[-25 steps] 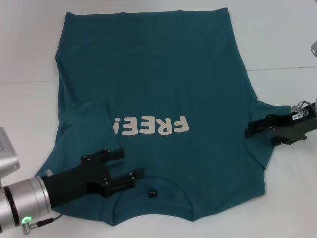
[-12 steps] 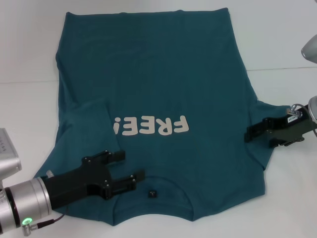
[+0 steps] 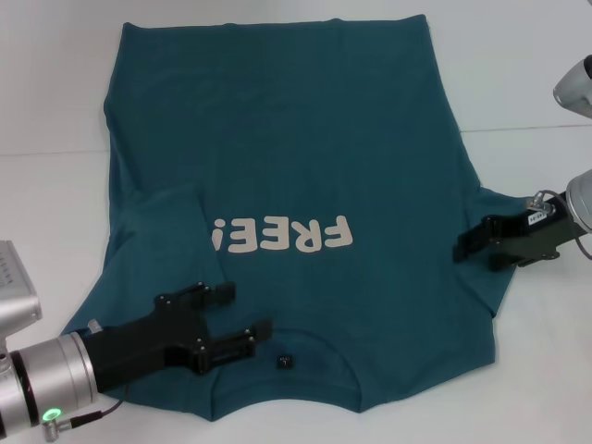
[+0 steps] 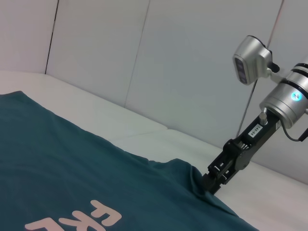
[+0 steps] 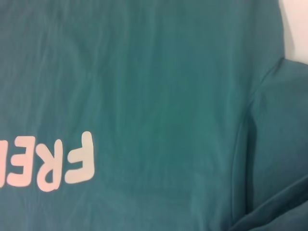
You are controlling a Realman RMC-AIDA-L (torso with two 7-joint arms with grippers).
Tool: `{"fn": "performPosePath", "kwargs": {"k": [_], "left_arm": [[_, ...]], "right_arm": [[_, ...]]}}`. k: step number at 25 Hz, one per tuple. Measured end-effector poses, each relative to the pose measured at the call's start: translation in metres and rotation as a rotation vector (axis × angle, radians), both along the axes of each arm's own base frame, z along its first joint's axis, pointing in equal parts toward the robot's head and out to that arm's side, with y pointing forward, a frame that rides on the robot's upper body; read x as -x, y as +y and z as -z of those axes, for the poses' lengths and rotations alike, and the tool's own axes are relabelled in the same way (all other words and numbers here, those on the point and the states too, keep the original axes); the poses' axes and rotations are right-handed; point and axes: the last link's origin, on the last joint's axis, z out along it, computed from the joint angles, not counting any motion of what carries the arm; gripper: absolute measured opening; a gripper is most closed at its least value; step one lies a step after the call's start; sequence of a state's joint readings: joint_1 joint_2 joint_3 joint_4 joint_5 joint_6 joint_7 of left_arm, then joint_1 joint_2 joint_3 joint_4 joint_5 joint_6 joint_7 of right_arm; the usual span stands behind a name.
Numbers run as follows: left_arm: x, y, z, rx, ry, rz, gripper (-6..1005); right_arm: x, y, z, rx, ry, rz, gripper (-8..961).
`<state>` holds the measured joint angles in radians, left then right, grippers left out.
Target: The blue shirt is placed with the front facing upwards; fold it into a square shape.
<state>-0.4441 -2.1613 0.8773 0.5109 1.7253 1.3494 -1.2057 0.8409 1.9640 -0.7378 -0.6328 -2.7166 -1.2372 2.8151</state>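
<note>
The blue shirt (image 3: 296,139) lies spread on the white table with its off-white "FREE!" lettering (image 3: 282,236) facing up. Its collar and small black label (image 3: 285,362) are nearest me. The sleeve on my left is folded in over the body (image 3: 166,227). My left gripper (image 3: 250,308) is open, low over the shirt beside the collar, with nothing between its fingers. My right gripper (image 3: 472,248) is at the shirt's right sleeve, its tip against the cloth (image 4: 211,185). The right wrist view shows the shirt (image 5: 168,96) close up, with the sleeve seam.
The white table (image 3: 536,74) shows bare on both sides of the shirt and beyond its hem. A seam line crosses the tabletop at mid height. A pale panelled wall (image 4: 168,62) stands behind the table.
The right wrist has shifted a little, with the gripper tip edging slightly inward over the sleeve. The left gripper has drifted a little toward me. The shirt has not visibly moved.
</note>
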Motion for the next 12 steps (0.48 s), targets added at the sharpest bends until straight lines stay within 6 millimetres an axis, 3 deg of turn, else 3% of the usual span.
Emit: {"fn": "performPosePath", "kwargs": {"k": [4,12], "left_arm": [[0.0004,-0.0002,0.0002,0.001,0.003,-0.001,823],[0.0012,-0.0012,0.0013,0.004,0.002,-0.004,822]], "right_arm": [[0.0019,0.0019,0.0010,-0.007,0.000,-0.004,621],[0.0015,0.0023,0.0074,0.004,-0.014,0.002,621]]}}
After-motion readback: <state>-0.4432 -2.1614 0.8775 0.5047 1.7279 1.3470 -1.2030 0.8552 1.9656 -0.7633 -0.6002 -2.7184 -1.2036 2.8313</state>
